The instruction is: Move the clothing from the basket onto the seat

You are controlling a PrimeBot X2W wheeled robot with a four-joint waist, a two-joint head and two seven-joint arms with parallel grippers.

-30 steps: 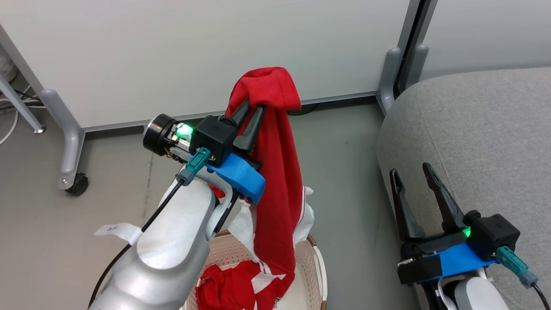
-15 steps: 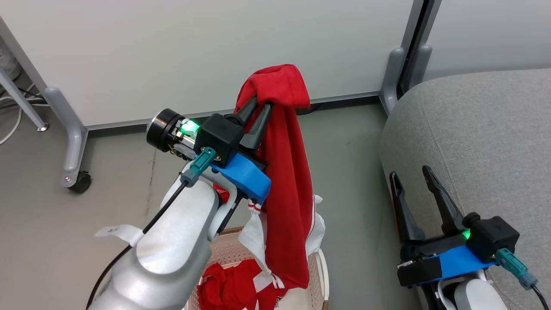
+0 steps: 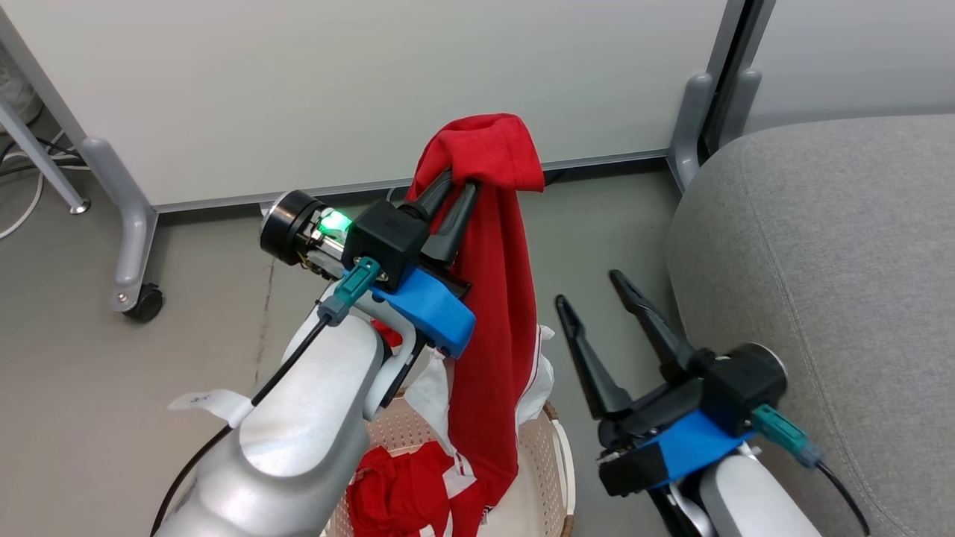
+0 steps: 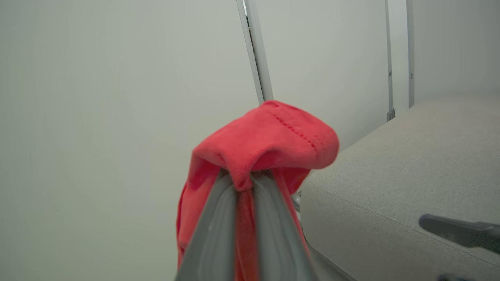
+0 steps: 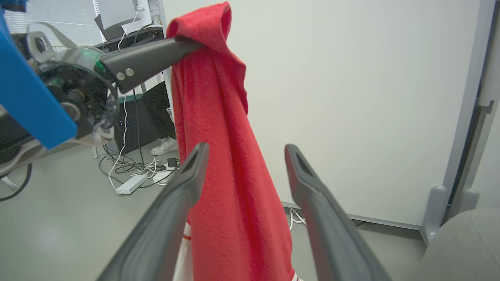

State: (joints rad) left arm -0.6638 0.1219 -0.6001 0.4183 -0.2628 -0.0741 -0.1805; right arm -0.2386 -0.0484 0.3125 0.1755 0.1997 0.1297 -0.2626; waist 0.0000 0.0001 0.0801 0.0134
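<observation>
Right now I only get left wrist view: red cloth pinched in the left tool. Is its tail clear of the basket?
Observer: Can't confirm. In head view the held garment hangs with its lower end over the basket opening.
Operator: Anything left inside?
Observer: A second red garment, crumpled in the basket.
Operator: Right tool?
Observer: Right tool open, empty, between the hanging garment and the seat.

One red garment [image 3: 492, 298] with white side stripes hangs long from its top fold, pinched in my left jaws, its lower end trailing into the near cream perforated basket [image 3: 539, 466]. A second red garment [image 3: 403, 492] lies crumpled inside. The grey seat [image 3: 821, 261] sits to the right.
</observation>
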